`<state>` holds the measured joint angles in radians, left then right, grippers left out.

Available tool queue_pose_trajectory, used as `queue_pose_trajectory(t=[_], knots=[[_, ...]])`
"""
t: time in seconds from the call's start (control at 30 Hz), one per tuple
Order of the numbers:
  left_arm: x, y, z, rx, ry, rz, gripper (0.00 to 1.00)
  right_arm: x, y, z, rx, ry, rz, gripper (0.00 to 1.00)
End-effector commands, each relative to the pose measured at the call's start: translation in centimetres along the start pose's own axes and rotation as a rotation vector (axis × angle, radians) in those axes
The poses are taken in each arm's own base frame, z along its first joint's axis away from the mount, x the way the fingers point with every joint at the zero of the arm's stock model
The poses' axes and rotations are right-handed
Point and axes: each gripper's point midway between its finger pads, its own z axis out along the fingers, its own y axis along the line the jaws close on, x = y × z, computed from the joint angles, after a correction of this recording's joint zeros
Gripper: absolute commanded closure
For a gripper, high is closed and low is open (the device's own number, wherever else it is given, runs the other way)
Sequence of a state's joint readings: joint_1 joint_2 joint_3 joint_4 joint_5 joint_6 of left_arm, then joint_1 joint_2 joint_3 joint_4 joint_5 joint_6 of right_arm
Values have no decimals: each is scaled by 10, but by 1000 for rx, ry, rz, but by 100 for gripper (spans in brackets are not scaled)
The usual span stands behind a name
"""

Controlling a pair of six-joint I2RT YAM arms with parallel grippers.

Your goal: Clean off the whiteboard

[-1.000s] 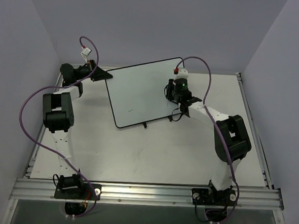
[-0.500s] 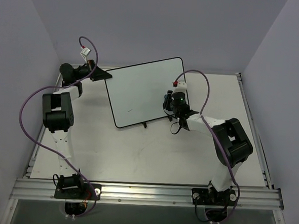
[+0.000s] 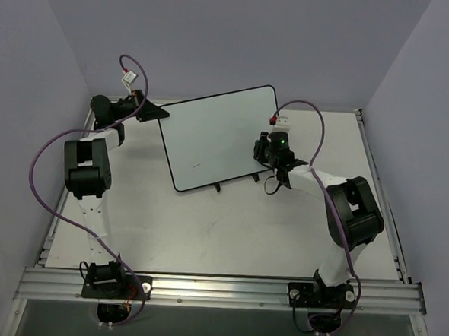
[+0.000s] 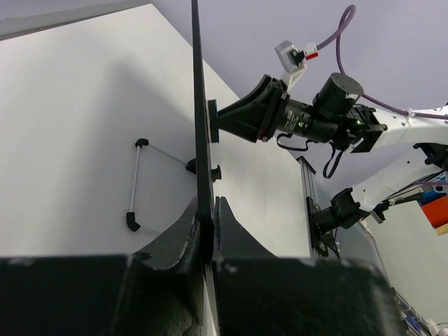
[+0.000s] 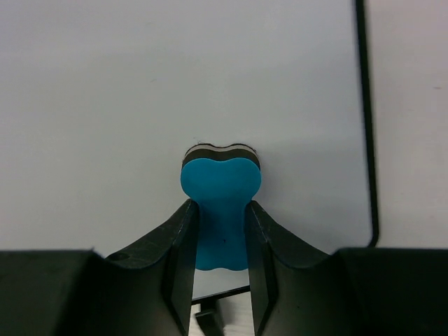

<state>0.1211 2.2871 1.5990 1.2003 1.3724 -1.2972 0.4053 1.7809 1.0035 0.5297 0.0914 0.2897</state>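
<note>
We see the right gripper (image 5: 220, 210) with its two fingers closed on a blue eraser (image 5: 220, 183), whose dark felt face lies flat against the whiteboard (image 5: 175, 84). The contact falls in the board's lower right part, just inside the black frame where it rounds the corner. In the top view the right gripper (image 3: 262, 149) meets the whiteboard (image 3: 215, 141) close to its right edge. The board stands on edge on its small black feet (image 3: 218, 187) toward the far edge of the table (image 3: 228, 229), somewhat left of the middle. A small dark mark (image 3: 196, 165) shows on its lower left area. The left gripper (image 4: 208, 213) is clamped tight on the thin edge of the whiteboard (image 4: 198, 105); from above we find this left gripper (image 3: 155, 112) at the board's upper left corner, near the table's far left corner.
</note>
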Motion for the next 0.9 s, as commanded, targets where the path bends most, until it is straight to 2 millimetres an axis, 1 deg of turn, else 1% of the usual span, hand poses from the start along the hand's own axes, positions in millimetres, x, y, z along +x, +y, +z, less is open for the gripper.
queue_pose_trajectory(t=[0.0,0.03,0.07,0.17,0.23,0.27,0.37,0.4,0.43,0.47,0.5,0.57,0.6,0.63,0.7,0.73,0.8,0.83,0.87], knots=[[-15,-41,2,59,29,325,98,-2,-50,10,111,37,9,100],[-15,-41,2,59,31,328,98,-3,-53,11,106,36,18,100],[-15,-41,2,59,29,328,98,-2,-59,13,116,38,24,100],[-15,-41,2,60,31,328,98,1,-64,17,117,47,31,100],[-16,-41,2,59,29,328,98,2,-61,18,106,46,36,100],[-16,-41,2,59,29,328,98,3,-56,19,81,52,42,100],[-16,-41,2,59,27,330,98,-1,-26,18,28,42,16,100],[-16,-41,1,58,27,330,98,0,-6,16,7,37,-10,100],[-16,-41,2,60,27,330,98,-8,8,16,-12,20,-28,100],[-16,-42,2,60,27,331,98,-8,18,15,-20,21,-39,100],[-17,-42,2,60,26,331,98,-6,39,12,-48,18,-58,100],[-17,-43,2,60,26,334,98,-11,65,10,-88,3,-68,100],[-17,-43,2,60,27,334,98,-10,77,8,-104,-1,-77,100],[-17,-43,2,60,26,334,98,-5,97,2,-130,-1,-96,100],[-17,-43,2,60,27,334,98,-1,119,-2,-155,-8,-113,100],[-16,-42,2,60,26,333,98,6,140,-10,-179,-11,-133,100],[-16,-42,2,59,24,331,98,17,162,-14,-205,-9,-154,100],[-17,-42,2,59,23,334,98,34,180,-18,-214,2,-182,100],[-17,-42,2,60,23,334,98,40,190,-20,-223,1,-196,100]])
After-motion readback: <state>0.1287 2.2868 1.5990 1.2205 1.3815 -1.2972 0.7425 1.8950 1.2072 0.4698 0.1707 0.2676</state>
